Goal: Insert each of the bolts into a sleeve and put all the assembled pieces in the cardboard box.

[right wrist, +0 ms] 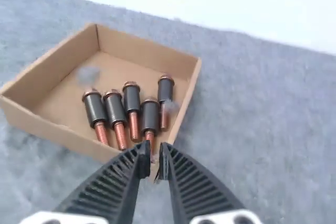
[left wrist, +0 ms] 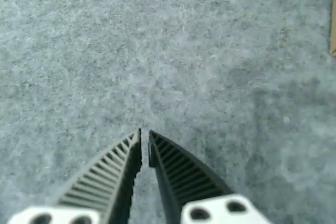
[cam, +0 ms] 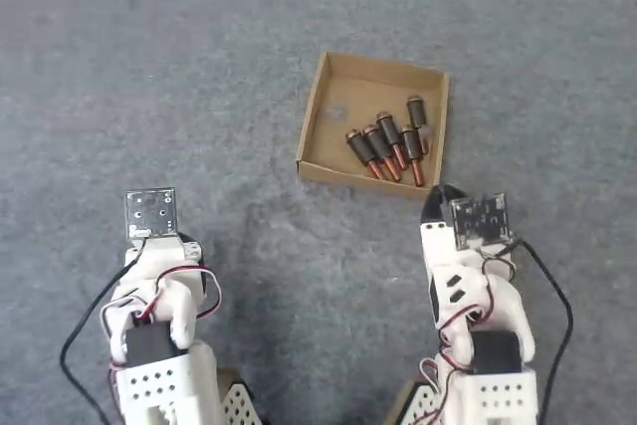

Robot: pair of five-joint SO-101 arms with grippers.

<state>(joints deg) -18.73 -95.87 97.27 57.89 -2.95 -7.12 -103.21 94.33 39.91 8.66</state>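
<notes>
Five assembled pieces [cam: 388, 146] lie in your cardboard box [cam: 383, 64]; right hand [right wrist: 152, 163] sits just outside it, left hand [left wrist: 145, 148] over the tabletop [left wrist: 157, 51], both pinched closed, empty. Stiff, likely light pieces: grip across a sleeve [right wrist: 131, 98].

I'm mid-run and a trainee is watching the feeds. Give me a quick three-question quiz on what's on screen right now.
1. How many assembled pieces lie in the cardboard box?
2. True or false: the left tool is shut, over bare grey carpet.
3. Which tool is nearer the box? A) left B) right C) both equally
Key: 1. Five. 2. True. 3. B, the right tool sits just outside the box's near wall.
</notes>
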